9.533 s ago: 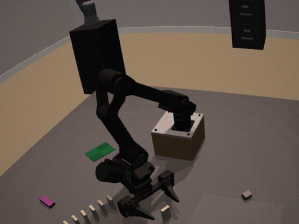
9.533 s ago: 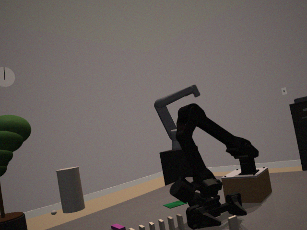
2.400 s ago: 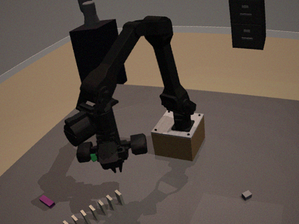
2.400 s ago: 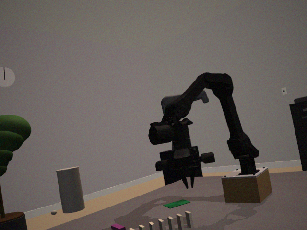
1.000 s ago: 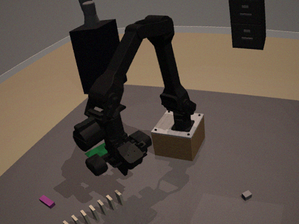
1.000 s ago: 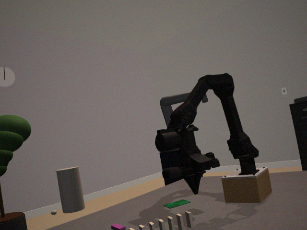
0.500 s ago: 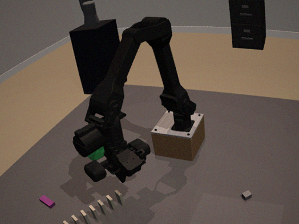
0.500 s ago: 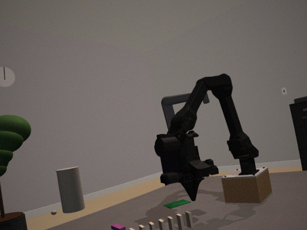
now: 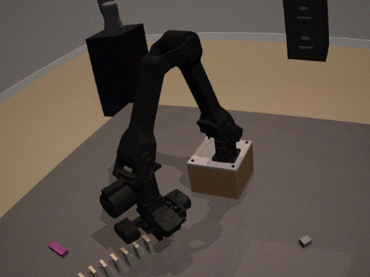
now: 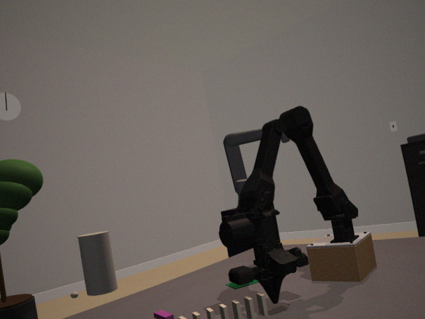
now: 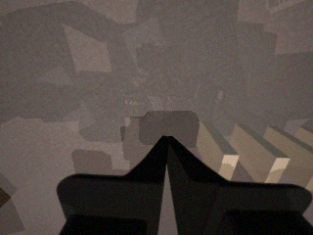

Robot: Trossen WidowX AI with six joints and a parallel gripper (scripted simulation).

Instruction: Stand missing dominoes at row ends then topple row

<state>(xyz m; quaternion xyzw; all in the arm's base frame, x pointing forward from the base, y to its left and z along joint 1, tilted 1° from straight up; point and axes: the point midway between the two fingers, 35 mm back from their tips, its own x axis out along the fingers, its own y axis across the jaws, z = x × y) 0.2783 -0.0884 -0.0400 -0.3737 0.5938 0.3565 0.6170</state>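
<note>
A row of several cream dominoes stands upright and evenly spaced, running from the front left to its end domino (image 9: 148,244) (image 10: 261,304) (image 11: 212,144) near the arm. My gripper (image 9: 160,238) (image 10: 275,302) (image 11: 166,141) is shut and empty, pointing down. Its tips are low, just beyond that end domino on the arm-base side, with a small gap seen in the exterior view. In the wrist view the row starts just right of the tips. No domino looks fallen.
A magenta block (image 9: 57,249) (image 10: 163,314) lies flat behind the row's front-left end. A flat green piece (image 10: 242,286) lies behind the gripper. A small grey block (image 9: 305,241) lies at the right, by a faint lighter rectangle (image 9: 292,262). The arm stands on a wooden box (image 9: 211,180) (image 10: 333,263).
</note>
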